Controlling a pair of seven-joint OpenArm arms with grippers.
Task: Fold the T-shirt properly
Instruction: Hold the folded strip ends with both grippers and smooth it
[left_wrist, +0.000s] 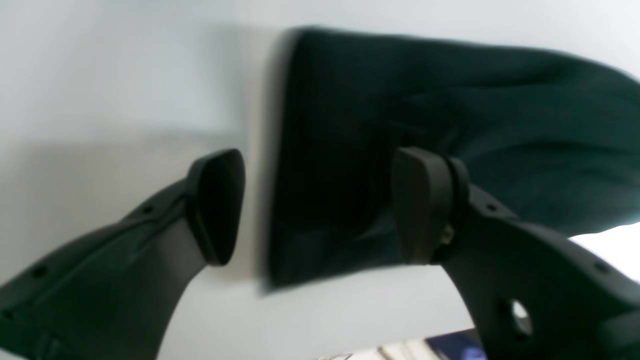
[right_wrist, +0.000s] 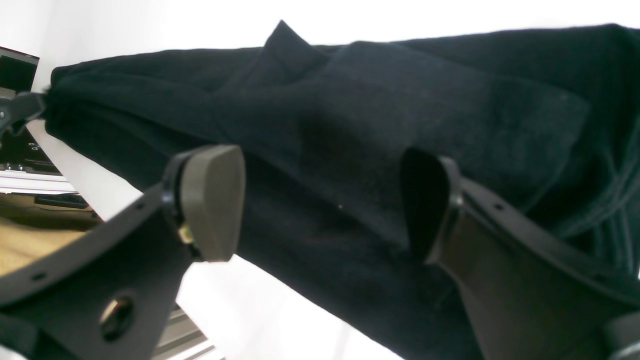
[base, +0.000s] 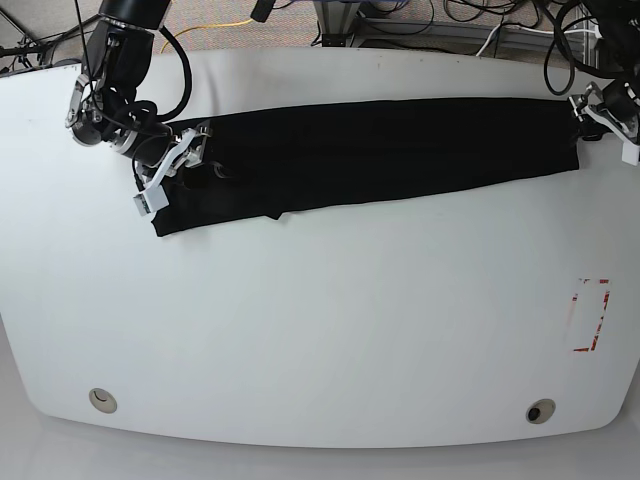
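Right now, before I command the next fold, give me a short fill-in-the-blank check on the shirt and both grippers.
1. The T-shirt lies on the white table folded into a long ____.
2. The left gripper has its jaws ____.
3. The right gripper hangs over the shirt with ____ between its pads.
4. The table's red-marked rectangle has ____ on it.

Missing words: strip; open; nothing; nothing

white counter (base: 320, 340), rounded corners | red-marked patch (base: 591, 315) near one edge | cables (base: 400, 20) on floor behind | even light
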